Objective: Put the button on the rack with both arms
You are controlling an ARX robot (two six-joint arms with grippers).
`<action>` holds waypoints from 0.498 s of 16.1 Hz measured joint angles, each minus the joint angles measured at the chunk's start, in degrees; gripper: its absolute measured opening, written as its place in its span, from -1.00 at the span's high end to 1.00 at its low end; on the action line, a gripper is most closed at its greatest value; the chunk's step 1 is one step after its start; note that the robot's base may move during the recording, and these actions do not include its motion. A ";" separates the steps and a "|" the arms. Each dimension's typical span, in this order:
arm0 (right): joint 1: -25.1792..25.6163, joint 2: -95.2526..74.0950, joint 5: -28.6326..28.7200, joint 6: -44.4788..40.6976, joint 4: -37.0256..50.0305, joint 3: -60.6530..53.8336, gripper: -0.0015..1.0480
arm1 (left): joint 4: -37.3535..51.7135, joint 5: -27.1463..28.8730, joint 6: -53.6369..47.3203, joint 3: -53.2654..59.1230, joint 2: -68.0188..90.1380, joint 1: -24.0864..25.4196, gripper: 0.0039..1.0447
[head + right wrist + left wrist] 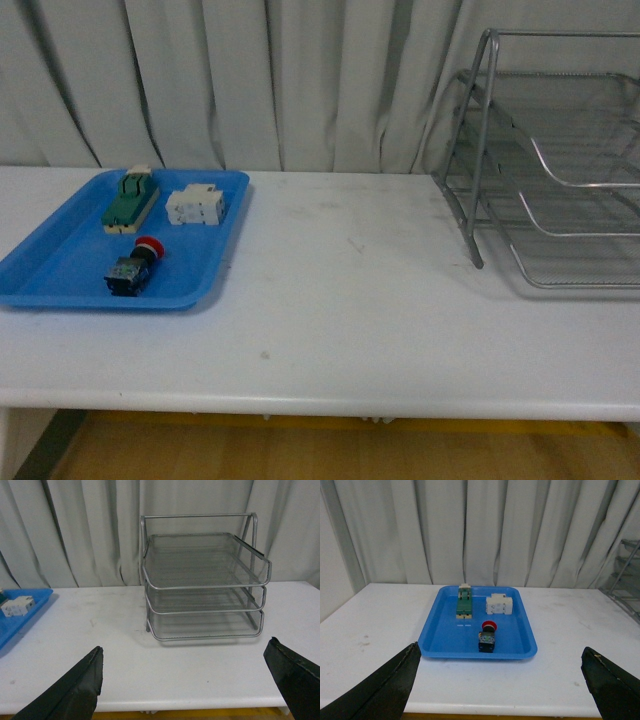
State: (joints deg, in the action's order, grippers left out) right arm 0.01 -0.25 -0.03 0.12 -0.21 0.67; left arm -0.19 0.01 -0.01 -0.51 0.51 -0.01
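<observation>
Button (pixel 135 265): front view, lying in blue tray (pixel 60 255) at desk (pixel 350 330) left, well apart from rack (pixel 560 150) at right. Left wrist view: left pincer (pixel 500 651) wide apart, empty. Right wrist view: right pincer (pixel 184 647) wide apart, empty, rack ahead

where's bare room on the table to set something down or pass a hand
Widest bare patch: the table between the blue tray and the rack, plus the strip along the near edge. The tray's right half is crowded with the green switch, white component and button; its left floor is free.
</observation>
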 joint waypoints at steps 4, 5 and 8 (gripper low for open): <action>2.86 -3.96 5.57 0.20 0.81 0.35 -0.87 | 0.00 0.00 0.00 0.00 0.00 0.00 -0.88; 7.21 -13.31 9.70 0.00 9.60 0.90 -0.87 | 0.02 0.04 0.00 0.00 0.00 0.00 -0.88; 22.80 -49.00 20.50 3.41 43.91 12.24 -0.87 | 0.00 0.00 0.00 0.00 0.00 0.00 -0.88</action>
State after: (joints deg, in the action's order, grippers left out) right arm 22.81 -49.25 20.47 3.53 43.70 12.91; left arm -0.19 0.01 -0.01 -0.51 0.51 -0.01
